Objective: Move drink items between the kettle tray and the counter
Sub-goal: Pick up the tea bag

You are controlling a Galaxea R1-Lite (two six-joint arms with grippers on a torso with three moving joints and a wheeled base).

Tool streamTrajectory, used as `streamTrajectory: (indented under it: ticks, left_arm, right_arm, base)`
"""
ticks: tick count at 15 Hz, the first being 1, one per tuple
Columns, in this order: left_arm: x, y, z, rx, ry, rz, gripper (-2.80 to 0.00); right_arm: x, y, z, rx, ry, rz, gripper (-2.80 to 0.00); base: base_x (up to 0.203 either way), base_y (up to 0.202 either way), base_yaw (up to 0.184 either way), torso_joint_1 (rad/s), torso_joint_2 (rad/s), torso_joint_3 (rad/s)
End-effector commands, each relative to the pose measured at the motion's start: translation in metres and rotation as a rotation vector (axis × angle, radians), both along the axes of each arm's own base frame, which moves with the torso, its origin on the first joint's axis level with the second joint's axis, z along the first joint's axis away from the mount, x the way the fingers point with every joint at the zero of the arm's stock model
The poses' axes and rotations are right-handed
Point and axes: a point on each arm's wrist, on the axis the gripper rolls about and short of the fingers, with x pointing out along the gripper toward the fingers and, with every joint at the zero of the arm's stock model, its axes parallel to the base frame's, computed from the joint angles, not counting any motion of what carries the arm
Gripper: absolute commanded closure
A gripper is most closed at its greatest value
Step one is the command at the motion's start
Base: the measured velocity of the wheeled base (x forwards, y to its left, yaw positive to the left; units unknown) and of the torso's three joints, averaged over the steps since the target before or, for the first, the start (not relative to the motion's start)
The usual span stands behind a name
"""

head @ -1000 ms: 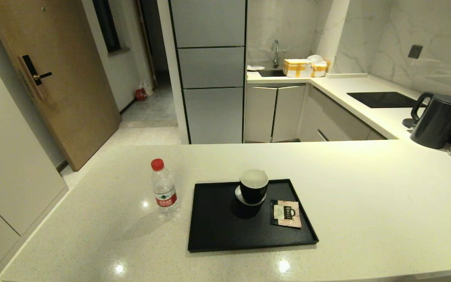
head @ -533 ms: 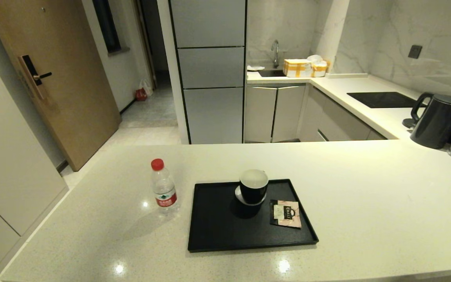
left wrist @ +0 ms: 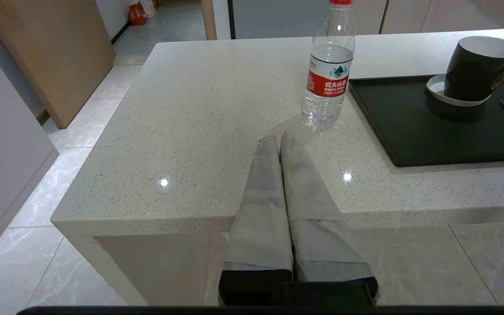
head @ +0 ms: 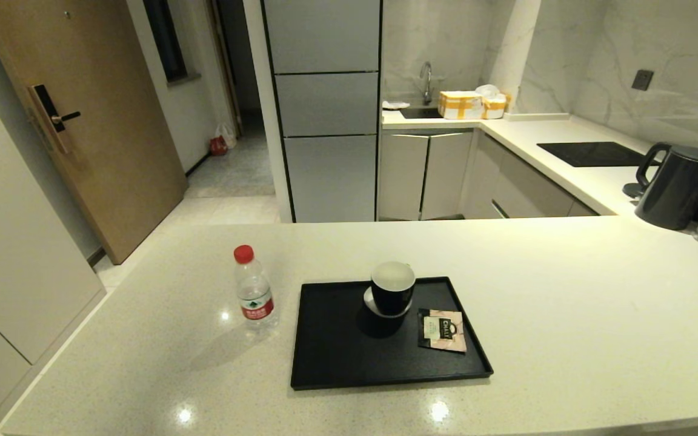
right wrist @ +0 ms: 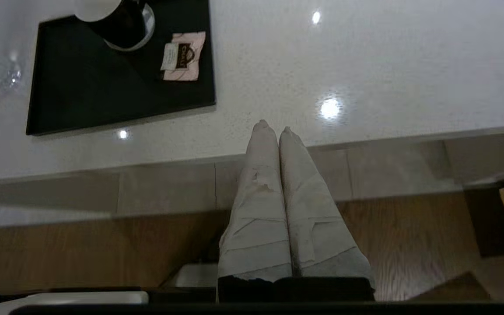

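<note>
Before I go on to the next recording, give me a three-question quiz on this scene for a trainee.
1. True or false: the water bottle stands on the black tray.
2. Which item lies flat on the tray beside the black cup? A) a spoon B) the tea sachet C) a lid
3. Fill in: both the left hand and the right hand are ____ and hold nothing.

Key
1. False: it stands upright on the counter, off the tray's left side.
2. B
3. shut; each is seen only in its own wrist view, back at the counter's near edge.
</note>
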Motion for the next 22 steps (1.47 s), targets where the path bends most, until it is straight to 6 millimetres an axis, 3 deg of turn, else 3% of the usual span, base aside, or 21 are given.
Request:
streamTrajectory:
  ticks: [1, 5, 10, 15, 22]
  left_arm:
    - [0.0, 0.0, 0.0, 0.0, 0.0, 0.001, 0.0]
    - [0.0, 0.0, 0.0, 0.0, 0.001, 0.0, 0.0]
    - [0.0, 0.0, 0.0, 0.0, 0.001, 0.001, 0.0]
    - [0.0, 0.0, 0.0, 0.0, 0.0, 0.001, 0.0]
    - [0.0, 0.0, 0.0, 0.0, 0.001, 0.0, 0.0]
  right_arm:
    - [0.063, 0.004, -0.008, 0.01, 0.206, 0.039, 0.0]
    - [0.114, 0.025, -0.028, 0.033, 0.269, 0.189, 0.0]
    - [0.169, 0.049, -0.065, 0.041, 0.285, 0.247, 0.0]
    - [0.194, 0.075, -0.09, 0.054, 0.31, 0.304, 0.0]
    - [0.24, 0.094, -0.152, 0.064, 0.397, 0.291, 0.0]
  base:
    - [0.0, 0.0, 0.0, 0.0, 0.0, 0.0]
    - [0.0, 0.0, 0.0, 0.0, 0.0, 0.0]
    - [0.0, 0.0, 0.0, 0.0, 0.0, 0.0]
    - [0.0, 0.0, 0.0, 0.0, 0.0, 0.0]
    - [0.0, 0.0, 0.0, 0.0, 0.0, 0.0]
